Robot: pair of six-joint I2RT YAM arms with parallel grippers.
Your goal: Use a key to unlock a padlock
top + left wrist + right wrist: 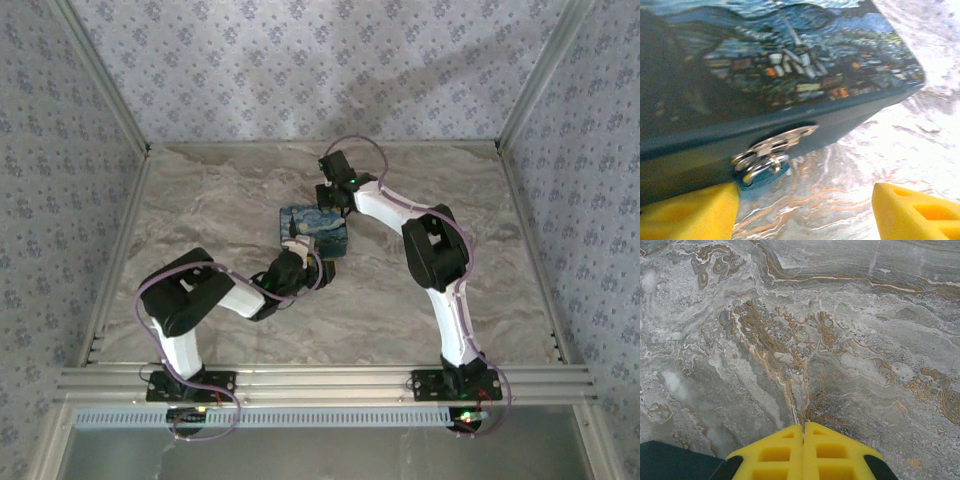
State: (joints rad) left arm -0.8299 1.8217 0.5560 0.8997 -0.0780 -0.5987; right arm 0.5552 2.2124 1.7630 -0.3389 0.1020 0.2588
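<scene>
The padlock (761, 176), a tiny blue body with a silver shackle, hangs from the metal hasp (777, 145) on the front wall of a blue tin painted with a night sky (790, 60) (312, 228). My left gripper (805, 200) (300, 262) is open just in front of that wall. Its left yellow finger (690, 215) sits right beside the padlock and its right finger (920, 212) stands well clear, with bare table between them. My right gripper (803, 427) (330, 195) is shut over the marble behind the tin, and nothing shows between its fingers. The key is out of view.
The tin stands mid-table on a marble-patterned top (200, 200). Patterned walls (60, 180) close in the left, back and right sides. An aluminium rail (330, 380) runs along the near edge, where both arm bases are bolted.
</scene>
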